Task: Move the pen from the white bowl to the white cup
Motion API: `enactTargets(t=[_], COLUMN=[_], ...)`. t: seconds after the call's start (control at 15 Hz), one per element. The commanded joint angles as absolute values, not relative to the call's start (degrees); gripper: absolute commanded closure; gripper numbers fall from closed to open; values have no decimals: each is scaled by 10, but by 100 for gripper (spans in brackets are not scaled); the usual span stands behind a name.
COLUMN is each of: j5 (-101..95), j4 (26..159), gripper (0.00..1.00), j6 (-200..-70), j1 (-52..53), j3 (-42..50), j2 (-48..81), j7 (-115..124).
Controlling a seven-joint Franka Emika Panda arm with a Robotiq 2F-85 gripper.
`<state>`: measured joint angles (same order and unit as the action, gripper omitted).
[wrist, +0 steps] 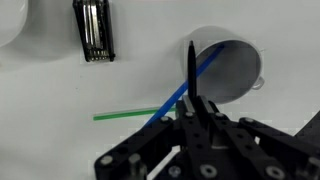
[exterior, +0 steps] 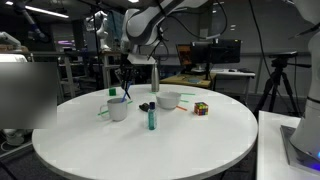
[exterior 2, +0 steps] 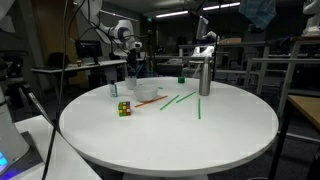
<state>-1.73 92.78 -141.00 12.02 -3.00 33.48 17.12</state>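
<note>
Under the dim racks of a lab, on a round white tabletop [exterior: 160,150], we see the arm's pincer [exterior: 126,82] poised over the white cup [exterior: 118,109]. It is closed to a narrow gap on the dark pen [wrist: 191,75], which hangs tip-down toward the cup's mouth. The white bowl [exterior: 168,100] stands near, beside the cup. We judge the carry done and the placing in hand. The next move calls for centring the tip over the opening, past the thin blue stick [wrist: 185,90] leaning from the rim, then lowering and letting go.
</note>
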Motion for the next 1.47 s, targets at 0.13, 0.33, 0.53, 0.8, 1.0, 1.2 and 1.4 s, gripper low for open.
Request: enactTargets(t=[0.13, 0.33, 0.53, 0.8, 1.0, 1.2, 1.4], j5=[-30, -37, -43, -51, -53, -52, -55], j4=[873, 866, 861, 846, 832, 832, 844], gripper=[98, 98, 98, 98, 98, 98, 98], j6=[-1397, -1395, -1387, -1391, -1401, -1425, -1455], j1=[131, 133, 134, 141, 148, 152, 154], j3=[-18, -14, -15, -16, -16, -17, -14], j2=[370, 375, 369, 361, 364, 366, 363], j7=[167, 167, 164, 166, 167, 168, 167])
